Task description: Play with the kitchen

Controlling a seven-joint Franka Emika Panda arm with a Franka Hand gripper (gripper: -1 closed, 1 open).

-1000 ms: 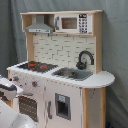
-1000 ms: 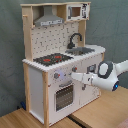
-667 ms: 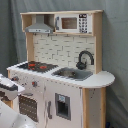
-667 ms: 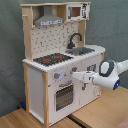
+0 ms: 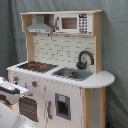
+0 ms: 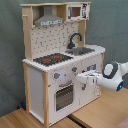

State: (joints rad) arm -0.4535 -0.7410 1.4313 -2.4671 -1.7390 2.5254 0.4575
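Gripper (image 6: 83,78) at kitchen (image 6: 60,60) front — seen in both exterior views.

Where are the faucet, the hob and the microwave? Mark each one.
faucet (image 5: 85,58), first exterior view, on its black arched spout.
hob (image 6: 52,59), second exterior view, on its black top surface.
microwave (image 5: 69,23), first exterior view, on its door window.

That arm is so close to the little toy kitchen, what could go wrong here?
The gripper sits close to the kitchen front, level with the knobs above the oven door. A push too far might tip or slide the tall, narrow kitchen. It could also scrape the white panel or snag a knob instead of turning it cleanly.
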